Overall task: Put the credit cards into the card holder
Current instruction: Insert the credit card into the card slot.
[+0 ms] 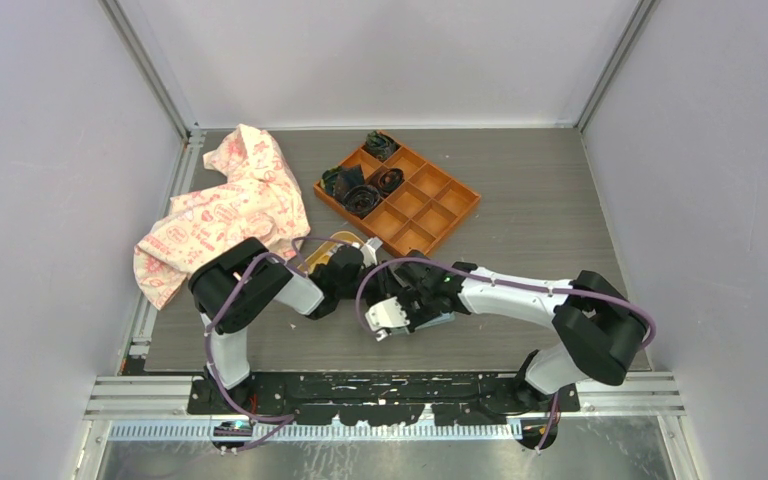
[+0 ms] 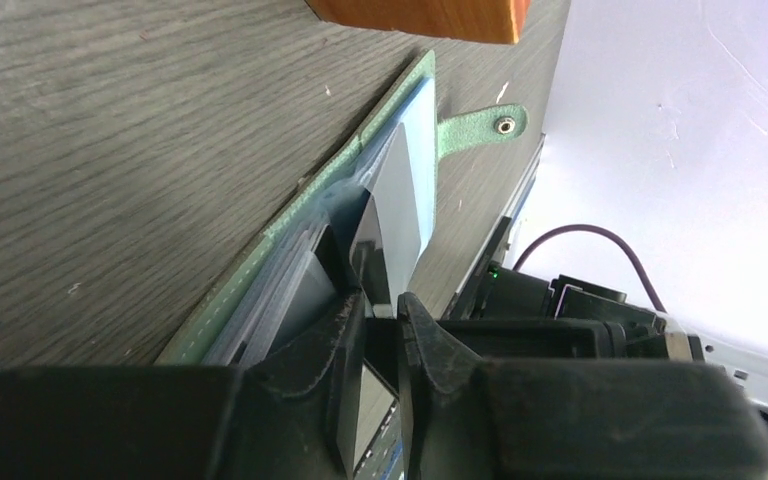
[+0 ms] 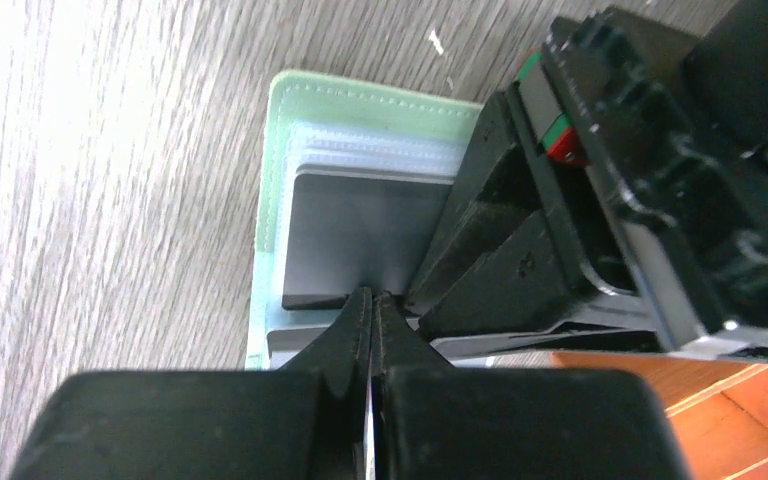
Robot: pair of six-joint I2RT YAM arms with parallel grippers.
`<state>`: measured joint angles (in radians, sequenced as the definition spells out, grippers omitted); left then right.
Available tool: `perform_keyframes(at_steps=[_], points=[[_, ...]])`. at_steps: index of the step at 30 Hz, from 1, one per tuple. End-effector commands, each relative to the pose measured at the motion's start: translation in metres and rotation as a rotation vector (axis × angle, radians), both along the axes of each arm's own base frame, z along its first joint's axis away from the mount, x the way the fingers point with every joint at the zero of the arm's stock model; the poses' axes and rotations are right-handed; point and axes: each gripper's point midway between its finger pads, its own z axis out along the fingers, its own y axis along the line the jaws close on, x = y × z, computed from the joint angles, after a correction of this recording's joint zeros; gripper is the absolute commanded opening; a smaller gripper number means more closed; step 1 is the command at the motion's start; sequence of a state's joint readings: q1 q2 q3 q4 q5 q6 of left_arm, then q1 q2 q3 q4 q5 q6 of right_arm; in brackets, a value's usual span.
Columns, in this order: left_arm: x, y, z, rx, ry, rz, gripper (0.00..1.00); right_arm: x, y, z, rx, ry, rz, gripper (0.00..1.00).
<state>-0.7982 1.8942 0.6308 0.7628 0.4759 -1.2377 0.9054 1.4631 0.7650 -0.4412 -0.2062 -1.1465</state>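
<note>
sage-green card holder (image 3: 360,95) open flat on grey wood-grain table (image 2: 110,150), mid-frame beneath both arms bent inward. left gripper (image 2: 382,300) clamped on pale card (image 2: 397,210) raised from it; right gripper (image 3: 371,300) pinched together at edge of dark card (image 3: 360,230). pale walls (image 1: 390,50) around.

A soft cloth (image 1: 225,210) with pink pictures lies bunched up at the upper left of the top view. To its right, near the top middle, sits an orange tray (image 1: 432,222) with twelve little boxes. Some dark curly things (image 1: 365,185) fill the boxes on its upper left side. All of it rests on a grey wooden table (image 1: 540,200) with pale walls (image 1: 50,150) around it.
</note>
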Motion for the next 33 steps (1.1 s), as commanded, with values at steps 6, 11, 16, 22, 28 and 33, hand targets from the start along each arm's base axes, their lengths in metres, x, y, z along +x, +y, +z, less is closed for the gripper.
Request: perform_keyframes(at_steps=[6, 11, 16, 22, 28, 33], points=[[-0.011, 0.009, -0.015, 0.087, 0.056, -0.031, 0.24, 0.011, -0.029, 0.004, -0.072, -0.007, -0.041, 0.01], [-0.009, 0.01, -0.006, 0.092, 0.033, -0.032, 0.26, 0.014, -0.031, 0.011, -0.048, -0.002, -0.066, 0.01], [-0.004, 0.013, 0.019, 0.09, -0.039, -0.025, 0.28, 0.01, -0.025, 0.035, 0.056, 0.059, -0.098, 0.04], [-0.002, 0.029, 0.056, 0.112, -0.195, -0.011, 0.28, 0.0, -0.026, 0.075, 0.241, 0.174, -0.165, 0.23], [-0.003, 0.056, 0.112, 0.101, -0.475, 0.007, 0.28, 0.003, -0.027, 0.113, 0.45, 0.406, -0.368, 0.42], [-0.002, 0.093, 0.139, 0.134, -0.707, 0.097, 0.28, 0.01, -0.036, 0.122, 0.503, 0.684, -0.588, 0.45]])
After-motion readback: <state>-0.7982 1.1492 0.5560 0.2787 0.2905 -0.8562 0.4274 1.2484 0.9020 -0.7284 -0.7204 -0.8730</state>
